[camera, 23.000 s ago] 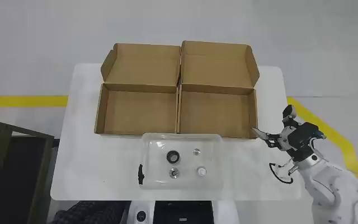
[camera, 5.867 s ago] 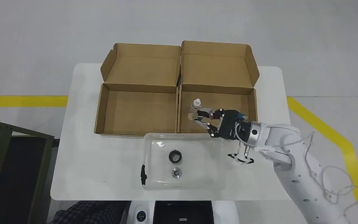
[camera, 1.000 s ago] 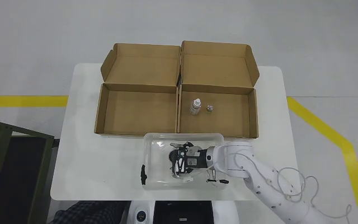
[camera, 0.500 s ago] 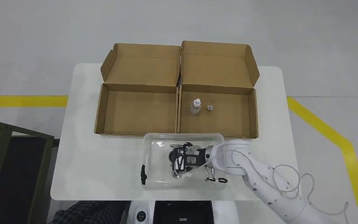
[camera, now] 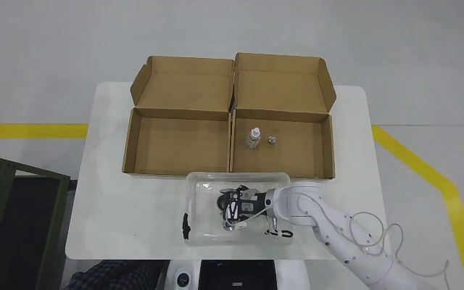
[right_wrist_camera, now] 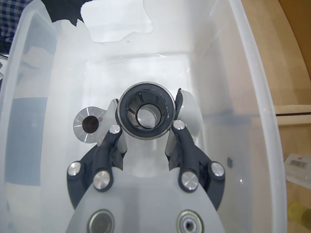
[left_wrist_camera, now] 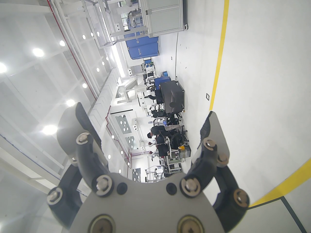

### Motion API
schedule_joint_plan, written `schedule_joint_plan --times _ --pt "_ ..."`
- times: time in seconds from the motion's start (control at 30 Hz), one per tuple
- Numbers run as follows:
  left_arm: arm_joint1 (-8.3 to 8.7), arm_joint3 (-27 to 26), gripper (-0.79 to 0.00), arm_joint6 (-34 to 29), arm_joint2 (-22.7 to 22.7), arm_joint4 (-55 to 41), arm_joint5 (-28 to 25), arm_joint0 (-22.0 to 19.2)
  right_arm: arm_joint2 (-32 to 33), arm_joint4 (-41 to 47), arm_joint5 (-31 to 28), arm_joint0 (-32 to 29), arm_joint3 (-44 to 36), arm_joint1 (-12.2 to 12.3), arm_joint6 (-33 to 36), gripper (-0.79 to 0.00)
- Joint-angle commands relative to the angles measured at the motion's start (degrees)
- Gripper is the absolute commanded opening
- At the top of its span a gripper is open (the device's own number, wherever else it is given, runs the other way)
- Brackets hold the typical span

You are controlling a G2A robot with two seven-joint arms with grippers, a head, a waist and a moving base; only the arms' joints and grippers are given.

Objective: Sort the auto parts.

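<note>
The right gripper (right_wrist_camera: 147,100) is clamped across the black linear bearing (right_wrist_camera: 132,103), which stands upright in the clear plastic bin (right_wrist_camera: 245,32) with its bore facing the wrist (so a straight lift looks the way out). The left gripper (left_wrist_camera: 145,111) is spread wide, holding nothing, aimed at the room. A barcode label (right_wrist_camera: 297,163) carries no legible writing.

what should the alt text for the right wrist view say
The right end effector grips a black ring-shaped metal bearing inside a clear plastic bin. A flat silver metal disc with a dark centre lies on the bin floor beside the bearing.
</note>
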Motion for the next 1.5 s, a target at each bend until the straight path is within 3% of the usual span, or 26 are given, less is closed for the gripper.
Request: schedule_joint_plan --times 0.0,0.17,0.83,1.47 --pt "0.0 0.0 0.0 0.0 0.0 0.0 0.0 0.0 -0.04 -0.15 -0.1 0.09 0.07 -0.05 -0.24 -0.576" --pt "0.0 0.0 0.0 0.0 0.0 0.0 0.0 0.0 -0.1 -0.29 -0.41 0.34 -0.31 -0.19 -1.33 -0.785" --pt "0.0 0.0 0.0 0.0 0.0 0.0 0.0 0.0 3.55 4.68 -2.48 0.63 -6.19 0.13 -2.38 -0.785" --pt "0.0 0.0 0.0 0.0 0.0 0.0 0.0 0.0 14.51 10.83 -6.8 -0.04 -13.38 1.91 -7.79 -0.785"
